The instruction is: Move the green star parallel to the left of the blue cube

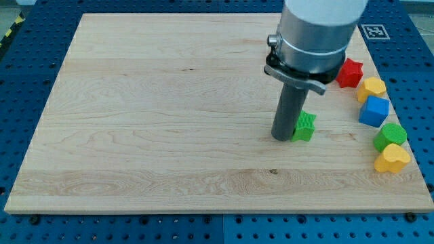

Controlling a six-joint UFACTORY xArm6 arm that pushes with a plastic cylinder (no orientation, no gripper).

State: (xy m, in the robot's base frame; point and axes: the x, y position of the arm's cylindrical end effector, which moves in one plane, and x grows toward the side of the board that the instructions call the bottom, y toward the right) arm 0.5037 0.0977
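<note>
My tip [282,138] rests on the wooden table [169,102], touching the view's left side of the green star [305,127]; this rod carries no jaws and holds nothing. The blue cube [373,111] sits well apart to the view's right, between a yellow block [371,88] above and a green block [390,135] below.

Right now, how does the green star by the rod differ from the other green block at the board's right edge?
The green star stands alone mid-board; the green block sits in the cluster at the view's right, against a yellow block below it. My tip is right at the star's left side; the green block has nothing of the arm near it. The star shows ridged points; the block looks rounder. Both are the same green and rest on the wooden board.
</note>
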